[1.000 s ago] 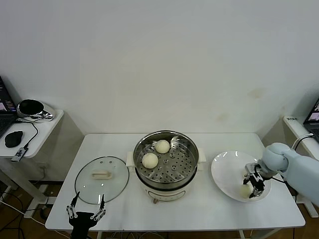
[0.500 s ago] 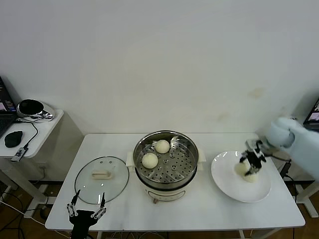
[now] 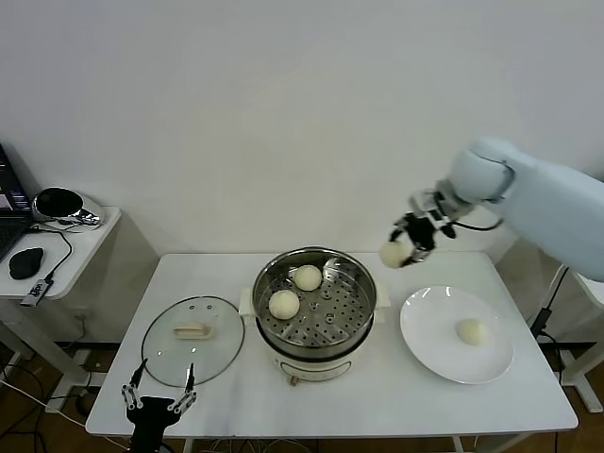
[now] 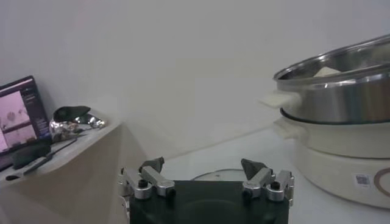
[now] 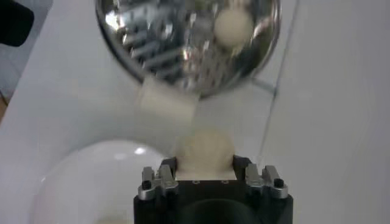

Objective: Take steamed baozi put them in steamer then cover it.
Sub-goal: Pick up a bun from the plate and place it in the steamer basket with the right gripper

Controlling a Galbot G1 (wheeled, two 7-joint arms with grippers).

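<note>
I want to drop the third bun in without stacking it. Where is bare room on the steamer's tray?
The right gripper holds a round cream-white bun above the table. In the round steel steamer, two buns crowd the tray's left and rear. Its right and front perforated area is bare.

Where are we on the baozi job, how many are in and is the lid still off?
Two baozi already sit in the steamer. A third baozi is in the right hand, lifted above the table between the plate and the steamer. One last baozi waits on the plate. The cover lies on the table beside the steamer, not yet on. The left hand idles open near the table's front edge.
</note>
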